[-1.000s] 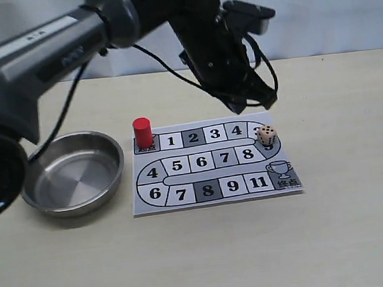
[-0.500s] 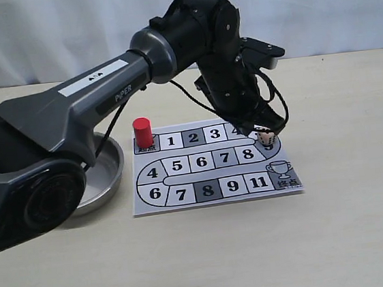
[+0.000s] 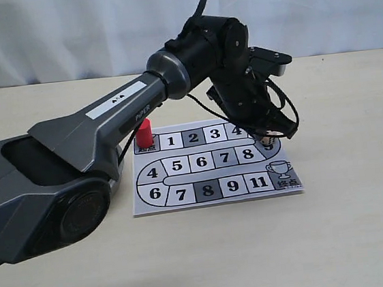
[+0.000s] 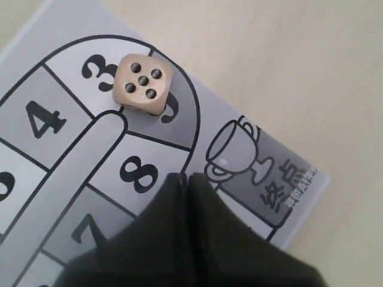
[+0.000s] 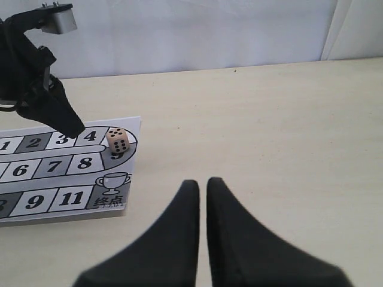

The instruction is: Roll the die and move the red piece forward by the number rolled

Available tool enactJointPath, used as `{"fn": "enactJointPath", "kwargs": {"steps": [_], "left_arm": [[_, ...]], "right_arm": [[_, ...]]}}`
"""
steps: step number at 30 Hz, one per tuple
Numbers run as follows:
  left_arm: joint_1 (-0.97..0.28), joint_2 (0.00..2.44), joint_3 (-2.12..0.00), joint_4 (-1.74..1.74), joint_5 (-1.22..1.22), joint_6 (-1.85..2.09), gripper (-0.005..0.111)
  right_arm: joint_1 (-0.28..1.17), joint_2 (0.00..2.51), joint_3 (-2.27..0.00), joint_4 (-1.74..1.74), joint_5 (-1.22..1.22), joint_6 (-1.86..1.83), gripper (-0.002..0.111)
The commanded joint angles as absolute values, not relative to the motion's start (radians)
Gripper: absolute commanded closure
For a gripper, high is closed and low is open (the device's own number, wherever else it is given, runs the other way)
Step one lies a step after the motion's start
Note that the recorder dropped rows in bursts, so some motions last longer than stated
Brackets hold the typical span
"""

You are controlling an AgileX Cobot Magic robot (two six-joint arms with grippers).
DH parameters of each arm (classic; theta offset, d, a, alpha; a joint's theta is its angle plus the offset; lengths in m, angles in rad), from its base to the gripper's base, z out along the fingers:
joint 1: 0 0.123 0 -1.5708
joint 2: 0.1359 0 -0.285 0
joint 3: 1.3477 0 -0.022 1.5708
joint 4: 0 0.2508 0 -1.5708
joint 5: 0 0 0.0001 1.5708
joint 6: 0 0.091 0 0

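On the bend at the right end of the board (image 3: 177, 164) lies the die (image 4: 142, 84), five pips up, partly covering a printed digit. It sits just past square 4 of the top row and above the trophy square in the board's corner. Nothing touches it.

The left gripper (image 4: 181, 178) hangs close over that end of the board. Its fingers are pressed together with only a thin seam between them, and they hold nothing. In the left wrist view their tips lie over the edge of square 8, a little apart from the die. In the exterior view the gripper's body hides most of the die.

The red piece (image 3: 144, 132) stands upright on the start square at the board's far left corner, well apart from the die. The left arm passes in front of its upper left part.

A sliver of metal bowl rim (image 3: 118, 177) seems to show to the left of the board, behind the left arm. Its inside is hidden, so I cannot tell what it holds.

The right gripper (image 5: 202, 182) is over bare table to the right of the board. Its fingers are drawn near together with a narrow slit between them, and it holds nothing.
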State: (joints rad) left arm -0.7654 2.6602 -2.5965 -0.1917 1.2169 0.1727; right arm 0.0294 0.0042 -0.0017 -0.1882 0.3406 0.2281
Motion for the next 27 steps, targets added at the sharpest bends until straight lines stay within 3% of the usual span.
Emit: {"fn": "enactJointPath", "kwargs": {"steps": [1,13,27], "left_arm": [[-0.768,2.658,-2.607,-0.19,1.21,0.16,0.107],[-0.768,2.655,-2.607,-0.174,1.212,0.156,0.107],[-0.768,2.415,-2.607,-0.169,1.221,0.054,0.107]], "right_arm": [[0.026,0.0,0.0,-0.187,0.342,0.233,0.104],[0.026,0.0,0.0,-0.187,0.342,0.233,0.104],[0.026,0.0,0.0,-0.187,0.342,0.233,0.104]]}}
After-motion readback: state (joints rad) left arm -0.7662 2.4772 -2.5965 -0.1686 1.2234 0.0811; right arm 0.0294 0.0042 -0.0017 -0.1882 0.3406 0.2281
